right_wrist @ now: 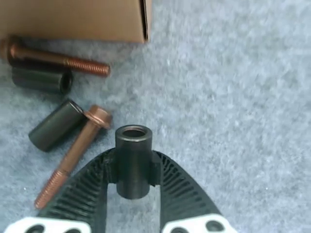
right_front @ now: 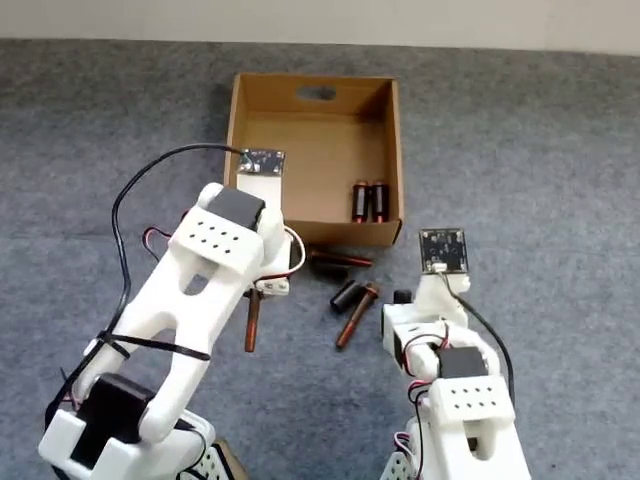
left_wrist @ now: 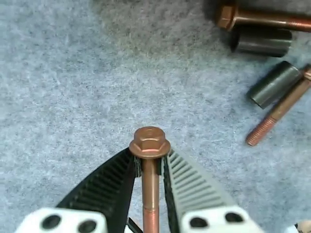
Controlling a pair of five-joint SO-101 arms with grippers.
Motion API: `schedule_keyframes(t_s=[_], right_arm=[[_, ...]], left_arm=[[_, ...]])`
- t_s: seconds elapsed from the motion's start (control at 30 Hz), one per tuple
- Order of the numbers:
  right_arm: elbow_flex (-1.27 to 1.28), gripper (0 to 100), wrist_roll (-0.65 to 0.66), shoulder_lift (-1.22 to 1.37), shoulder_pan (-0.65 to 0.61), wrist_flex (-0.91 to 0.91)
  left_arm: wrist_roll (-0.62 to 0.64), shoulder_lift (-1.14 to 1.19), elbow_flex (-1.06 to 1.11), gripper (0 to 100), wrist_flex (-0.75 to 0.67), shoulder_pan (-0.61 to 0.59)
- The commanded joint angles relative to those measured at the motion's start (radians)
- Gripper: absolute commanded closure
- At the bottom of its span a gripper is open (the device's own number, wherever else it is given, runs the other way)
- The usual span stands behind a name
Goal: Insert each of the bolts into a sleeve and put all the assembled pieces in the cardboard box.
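My left gripper (left_wrist: 150, 167) is shut on the shank of a copper bolt (left_wrist: 149, 143), just below its hex head. In the high view this bolt (right_front: 252, 322) hangs over the carpet in front of the cardboard box (right_front: 243, 120). My right gripper (right_wrist: 132, 170) is shut on a black sleeve (right_wrist: 132, 145), bore facing outward, to the right of the loose parts (right_front: 403, 297). Two loose bolts (right_front: 357, 315) (right_front: 341, 258) and two loose sleeves (right_front: 346, 294) (right_front: 329, 271) lie between the arms. Two assembled pieces (right_front: 369, 201) lie in the box.
Grey carpet covers the whole table. The box's front wall (right_wrist: 73, 19) stands just beyond the loose bolt (right_wrist: 60, 59) and sleeve (right_wrist: 43, 80). Another sleeve (right_wrist: 52, 126) and bolt (right_wrist: 74, 154) lie close beside my right gripper. Open carpet lies right of the box.
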Motion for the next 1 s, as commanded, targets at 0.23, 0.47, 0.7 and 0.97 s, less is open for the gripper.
schedule_keyframes(t_s=[0.23,0.47,0.7,0.97], right_arm=[[0.056,99.2,-0.005,-0.381,-0.091,0.045],[0.053,99.1,-0.005,-0.570,-0.189,-0.028],[0.131,99.1,-0.005,-0.625,-0.245,-0.341],[0.255,99.1,-0.011,-0.634,-0.249,-0.407]], left_arm=[[-0.075,-0.328,0.008,99,-0.014,0.015],[-0.075,-0.401,0.016,99,-0.166,0.008],[-0.075,-0.473,0.018,99,-0.255,0.018],[-0.075,-0.555,0.019,99,-0.382,0.018]])
